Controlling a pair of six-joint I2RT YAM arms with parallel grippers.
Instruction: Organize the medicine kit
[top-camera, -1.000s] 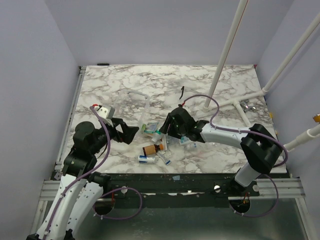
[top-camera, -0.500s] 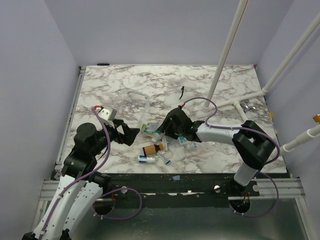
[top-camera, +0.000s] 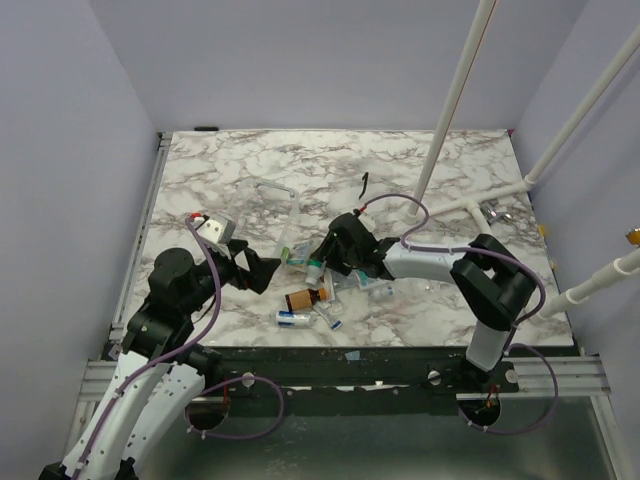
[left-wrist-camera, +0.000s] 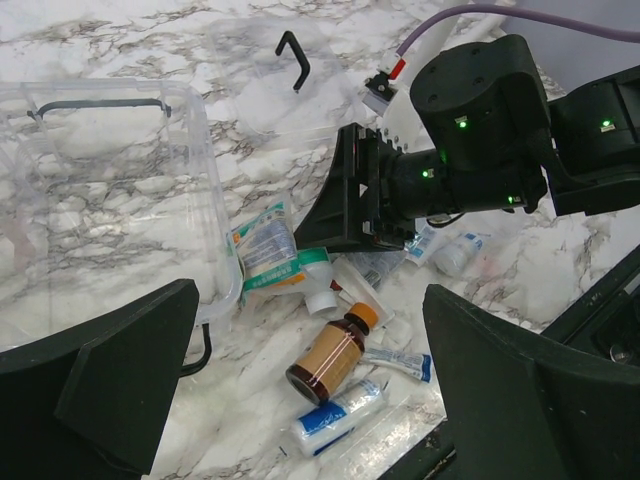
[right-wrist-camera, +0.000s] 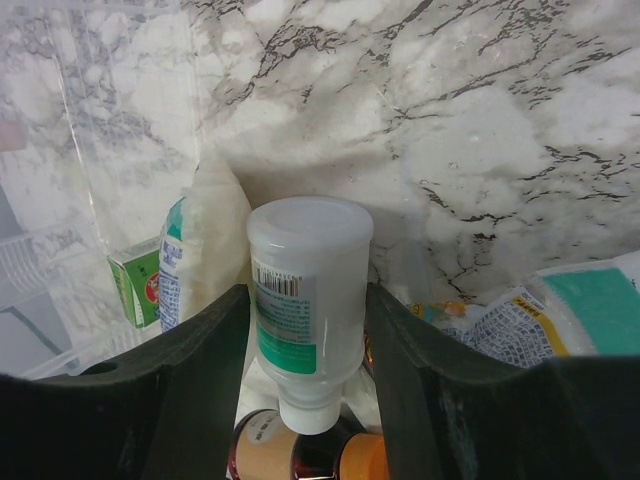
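Medicine kit (top-camera: 272, 212) is lying open on the marble table (top-camera: 420, 160), a bit left of centre, mouth up. We're reading that as staged so stuff can drop straight in. Loose supplies are sitting in a heap just outside its right wall, with a packet (left-wrist-camera: 266, 248) leaning on the rim, so the carry should be short. We're working the heap with the right gripper (right-wrist-camera: 307, 300). It's closing on a white bottle (right-wrist-camera: 308, 235) across the body, fingers (right-wrist-camera: 200, 360) on both sides but not gripping yet. Side grip makes sense: the bottle is lying down and the round body is the only clean place to pinch. We can't tell whether it's off the heap, and an amber bottle (right-wrist-camera: 265, 440) is sitting right under it. From that gripper the kit is just beside, to the left and slightly farther out, its clear wall showing at the left of the right wrist view. Left gripper (left-wrist-camera: 308, 295) is hovering wide open, holding nothing, near the kit's near edge and facing the heap. We're guessing it's standing by to steady the box. A small tube (left-wrist-camera: 335, 420) is lying closest to the arm bases, and a black hook (left-wrist-camera: 293, 55) is lying loose, apart from the kit on its far right.
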